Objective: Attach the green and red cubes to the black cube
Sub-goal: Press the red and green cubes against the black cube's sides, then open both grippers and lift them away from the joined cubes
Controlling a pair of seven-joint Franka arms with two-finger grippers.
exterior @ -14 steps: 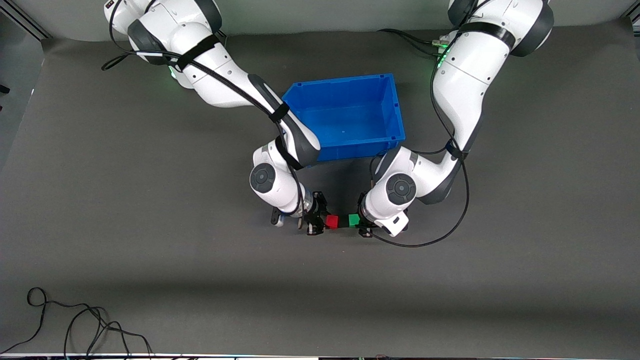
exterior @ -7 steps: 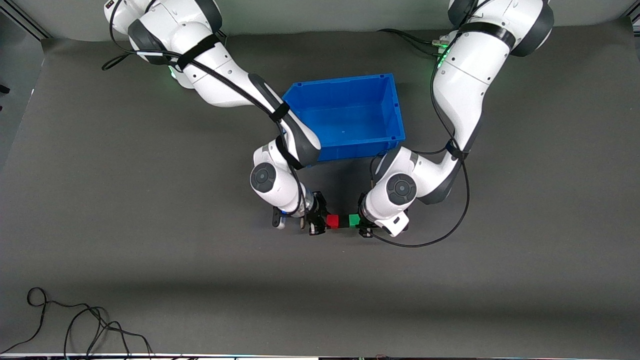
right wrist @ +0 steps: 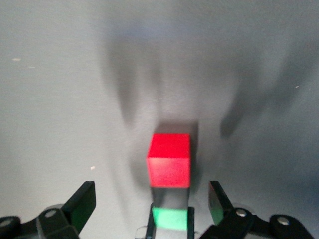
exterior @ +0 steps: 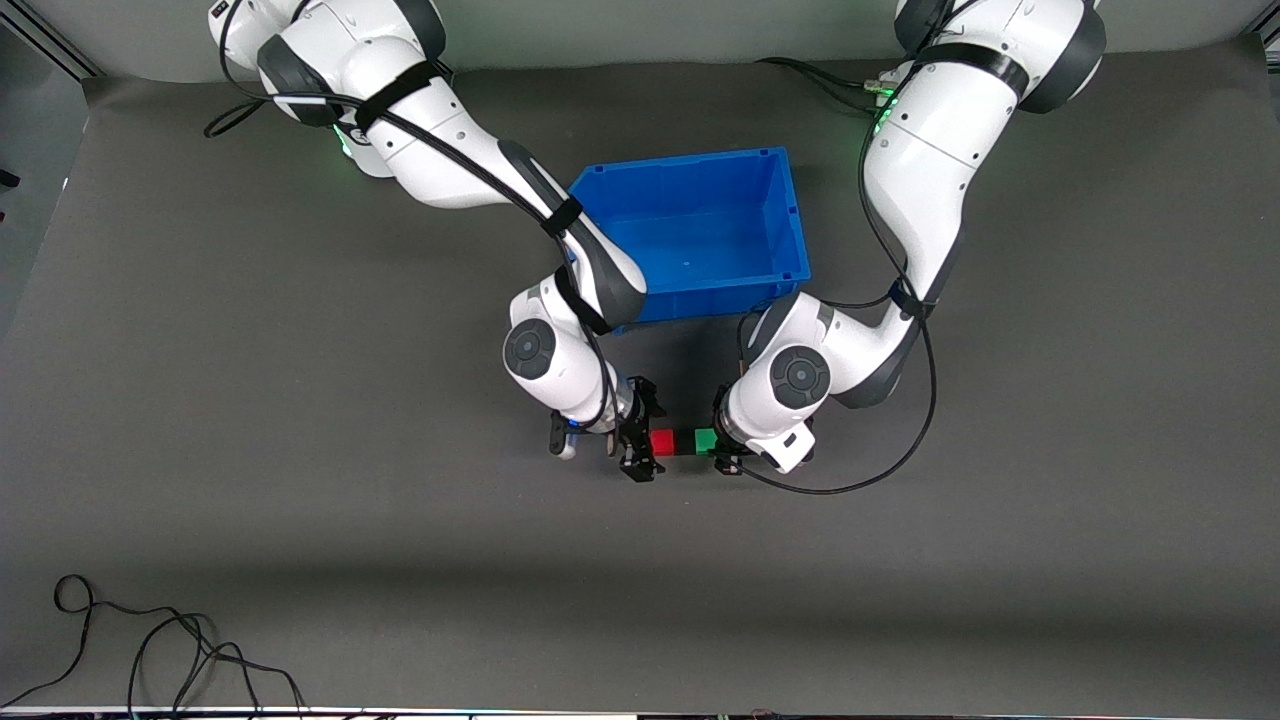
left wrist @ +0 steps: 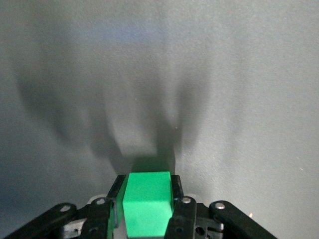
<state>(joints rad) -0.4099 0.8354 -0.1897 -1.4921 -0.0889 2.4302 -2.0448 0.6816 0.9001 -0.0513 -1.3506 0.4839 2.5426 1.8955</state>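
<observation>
On the tabletop (exterior: pixel 300 520), a red cube (exterior: pixel 663 442), a black cube (exterior: pixel 684 442) and a green cube (exterior: pixel 706 440) sit in a touching row, black in the middle, nearer the front camera than the blue bin (exterior: pixel 700 228). The left gripper (exterior: pixel 722 447) has its fingers (left wrist: pixel 178 195) clamped on the green cube (left wrist: pixel 147 202). The right gripper (exterior: pixel 637 446) is just beside the red cube (right wrist: pixel 169 159), fingers (right wrist: pixel 79 203) spread apart and clear of it.

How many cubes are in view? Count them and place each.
3. The green cube is clamped in the left gripper. The black cube sits between it and the red cube, which is just off the open right gripper. None seems hidden.
</observation>
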